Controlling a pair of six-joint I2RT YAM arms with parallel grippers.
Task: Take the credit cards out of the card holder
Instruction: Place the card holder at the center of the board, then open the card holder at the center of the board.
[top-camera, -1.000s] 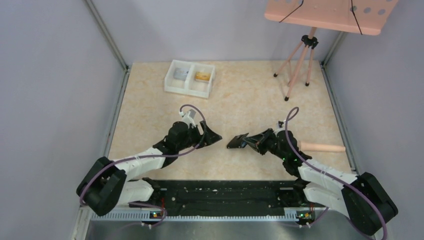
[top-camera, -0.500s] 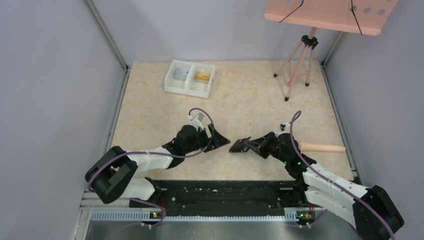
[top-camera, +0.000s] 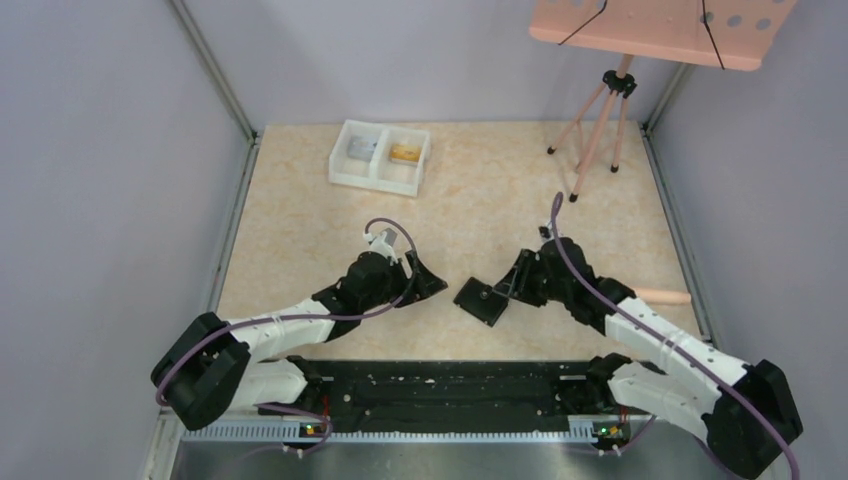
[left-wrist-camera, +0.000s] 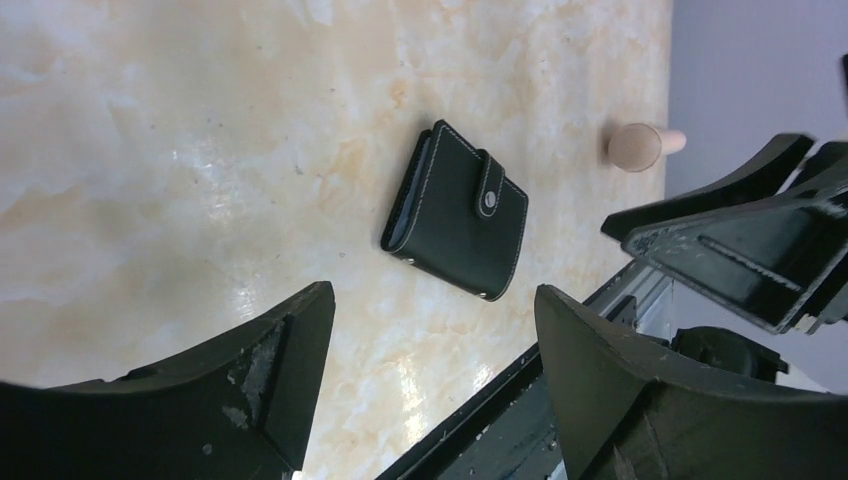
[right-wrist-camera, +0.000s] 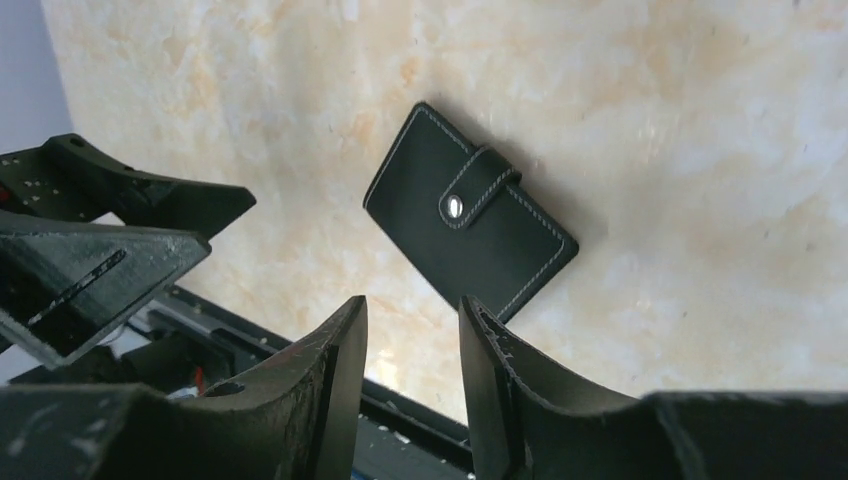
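I see the card holder flat on the table, its strap snapped shut. The left gripper stands wide apart and empty; the right gripper is slightly parted, holding nothing.

Both arms reach toward each other, left tool spread wide, right tool narrowly parted, both empty.

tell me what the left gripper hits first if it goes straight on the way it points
Most likely the card holder, lying shut on the table, straight ahead of the open left gripper; depth is unclear.
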